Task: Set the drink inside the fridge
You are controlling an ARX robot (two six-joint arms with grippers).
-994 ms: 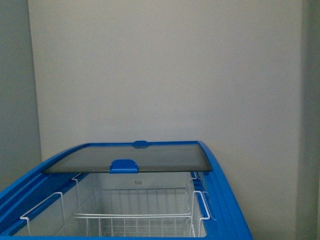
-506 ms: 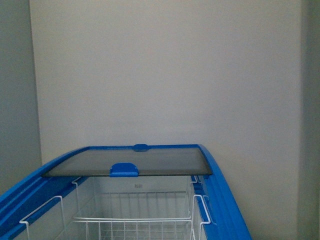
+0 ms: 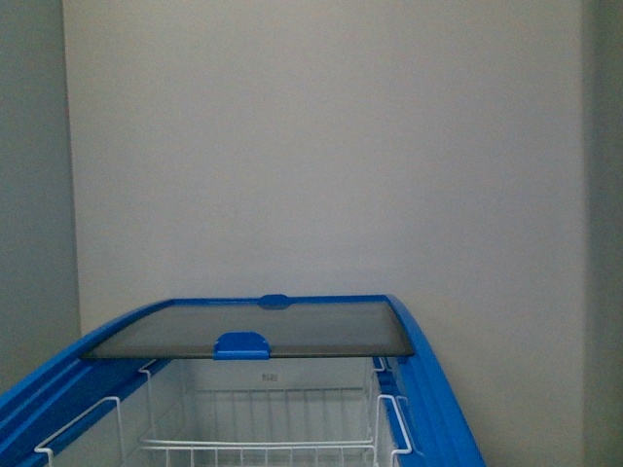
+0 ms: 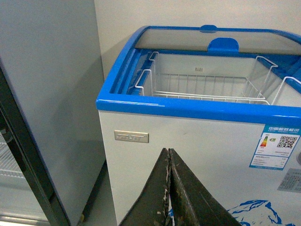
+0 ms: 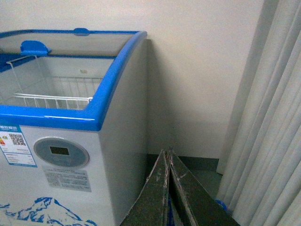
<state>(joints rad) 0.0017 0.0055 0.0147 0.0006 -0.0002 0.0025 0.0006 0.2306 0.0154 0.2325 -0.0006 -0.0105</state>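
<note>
The white chest-type fridge (image 3: 428,389) with its blue top rim stands against a pale wall, its near half open. A dark curved glass sliding lid (image 3: 263,329) with a blue handle (image 3: 242,344) covers the far half. White wire baskets (image 3: 263,428) hang inside the open part. In the left wrist view the left hand (image 4: 169,188) has its dark fingers pressed together, holding nothing, in front of the fridge's white front wall; a tall grey cabinet (image 4: 47,94) stands beside the fridge. In the right wrist view the right hand (image 5: 167,188) is likewise closed tight and bare, near the fridge's corner, with pale curtains (image 5: 268,132) alongside. The drink appears in no view.
</note>
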